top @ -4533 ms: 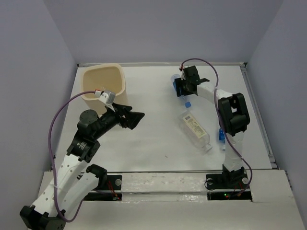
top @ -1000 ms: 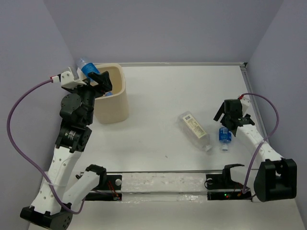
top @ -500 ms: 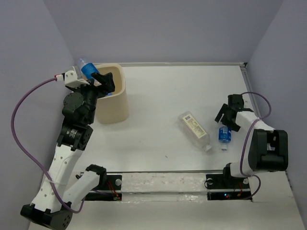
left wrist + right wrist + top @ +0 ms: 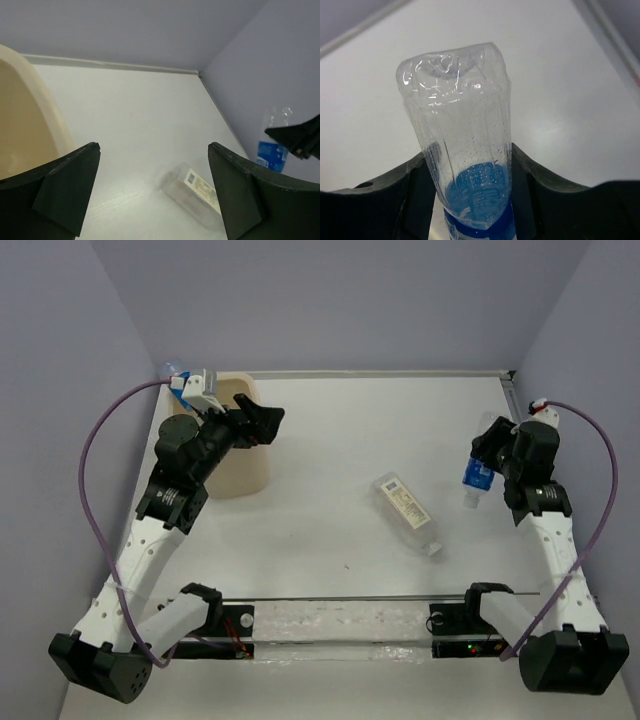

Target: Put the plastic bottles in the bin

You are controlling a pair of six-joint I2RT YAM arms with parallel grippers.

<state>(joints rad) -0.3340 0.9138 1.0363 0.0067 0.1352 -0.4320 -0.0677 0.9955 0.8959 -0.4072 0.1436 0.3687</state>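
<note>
Right claw point(image 4: 484, 466): clamped on blue-label bottle point(image 4: 465, 165).
Left claw point(image 4: 152, 147): wide open, empty.
Risk: we reckon the slick bottle slips; bin point(image 4: 243, 466) well apart.

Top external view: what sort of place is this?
Probably a robot test cell: lilac walls box in a white table, left arm and right arm are bolted at its edge, and the props are a beige bin and a blue-label bottle.

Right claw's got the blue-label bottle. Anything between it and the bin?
Yes. The left arm lies across the bin mouth, its open left claw jutting toward the blue-label bottle in the right claw. The white-label bottle lies flat on the table, just near of that line.
</note>
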